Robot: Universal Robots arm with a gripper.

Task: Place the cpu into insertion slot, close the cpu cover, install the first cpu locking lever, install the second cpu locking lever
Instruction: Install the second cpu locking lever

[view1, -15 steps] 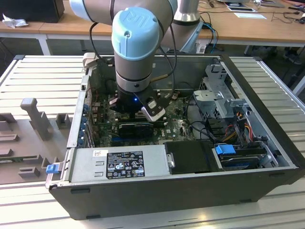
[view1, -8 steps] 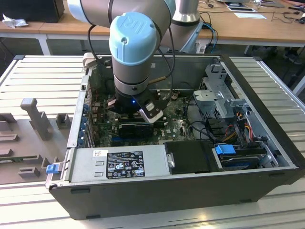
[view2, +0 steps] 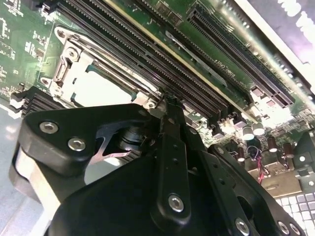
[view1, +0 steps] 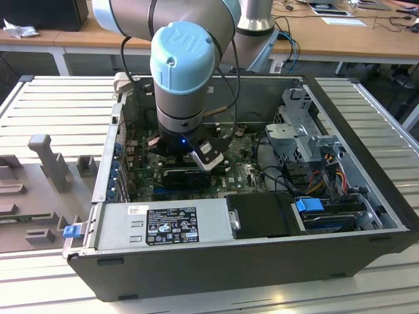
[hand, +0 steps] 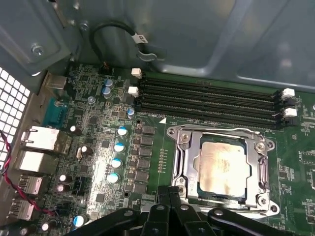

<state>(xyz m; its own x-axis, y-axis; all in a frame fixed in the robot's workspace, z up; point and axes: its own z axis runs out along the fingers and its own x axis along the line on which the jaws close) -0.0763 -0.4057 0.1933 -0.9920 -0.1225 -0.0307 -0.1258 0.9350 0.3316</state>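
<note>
I see my end effector [hand: 170, 194] clenched, fingertips together, grasping nothing, right at the edge of the insertion slot [hand: 183, 169]. Just beyond it, the cpu [hand: 222, 168] lies seated under the lowered cpu cover [hand: 262, 167]; memory slots [hand: 206, 98] run farther off.

An open computer case [view1: 262, 261] and grey moulded fixtures [view1: 39, 190] sit on a slatted metal table [view1: 59, 98].
</note>
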